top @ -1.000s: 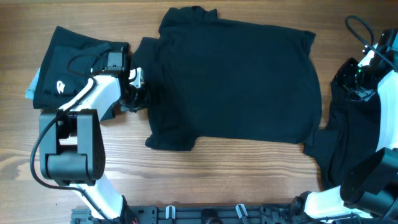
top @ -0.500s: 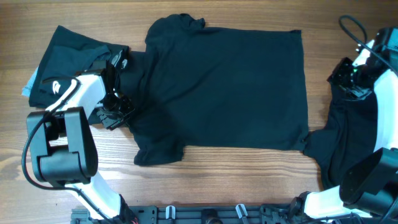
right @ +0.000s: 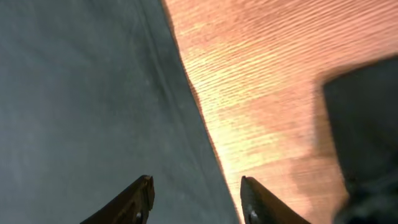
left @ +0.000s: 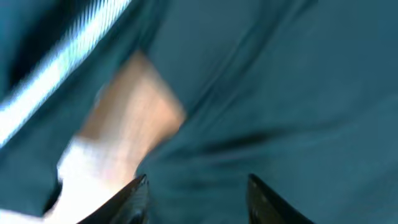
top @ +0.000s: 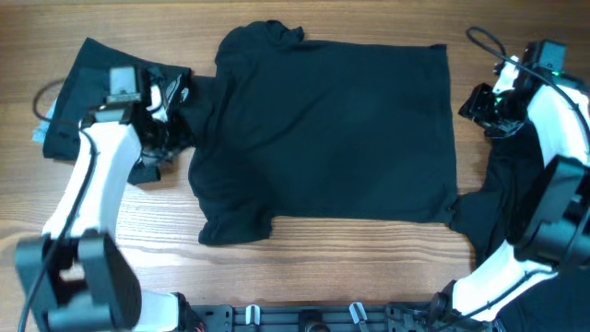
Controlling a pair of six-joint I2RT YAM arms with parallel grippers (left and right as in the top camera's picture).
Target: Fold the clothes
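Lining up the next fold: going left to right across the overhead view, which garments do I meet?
From the left: black garment at the left edge → spread-out black shirt → black garment at the right edge.

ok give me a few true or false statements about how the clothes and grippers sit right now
1. The large black shirt lies spread out in the middle of the table. True.
2. The right gripper clamps a lifted fold of the shirt. False: its jaws stand apart over the shirt's edge, holding nothing.
3. A smaller black garment lies left of the shirt. True.
4. The table is white plastic. False: it is wood-grained.
5. The left gripper works at the shirt's right edge. False: it is at the left edge.
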